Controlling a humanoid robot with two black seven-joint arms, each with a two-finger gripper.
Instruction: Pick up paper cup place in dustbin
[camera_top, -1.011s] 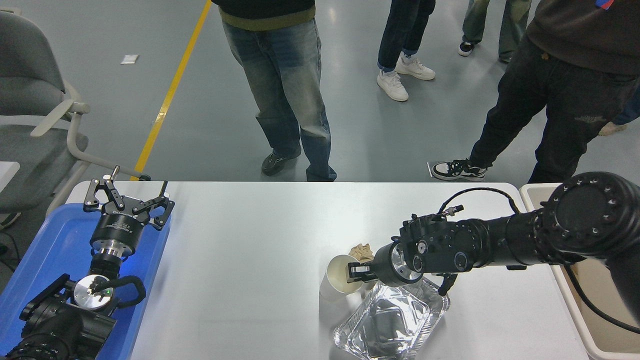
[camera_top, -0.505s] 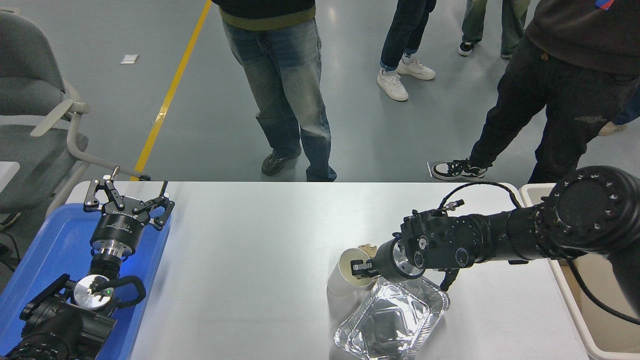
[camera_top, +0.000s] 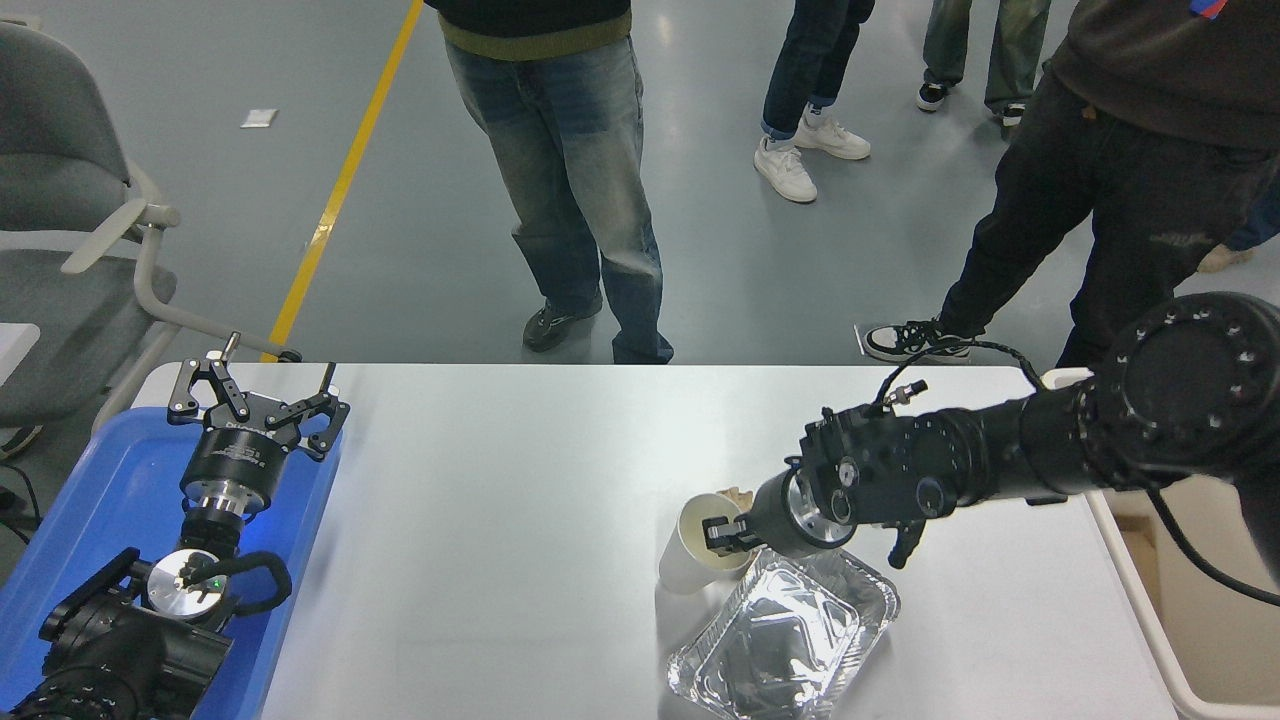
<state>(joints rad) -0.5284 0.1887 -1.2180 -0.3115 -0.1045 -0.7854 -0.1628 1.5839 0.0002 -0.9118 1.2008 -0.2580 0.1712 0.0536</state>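
The white paper cup (camera_top: 684, 562) hangs tilted just above the table, right of centre, its cream mouth turned toward my right gripper (camera_top: 722, 533). That gripper is shut on the cup's rim, one finger inside the mouth. The right arm reaches in from the right edge. The cream dustbin (camera_top: 1140, 600) stands beyond the table's right end, partly hidden behind that arm. My left gripper (camera_top: 255, 395) is parked open over the blue tray (camera_top: 80, 500) at the lower left.
A crumpled brown paper ball (camera_top: 738, 495) peeks out just behind the cup. A foil tray (camera_top: 785, 640) lies on the white table (camera_top: 500, 500) right below the gripper. Several people stand at the far side. A grey chair (camera_top: 60, 200) is at the far left.
My right gripper has carried the cup a little to the right and upward, away from the table. The right elbow has risen. The left arm has not moved.
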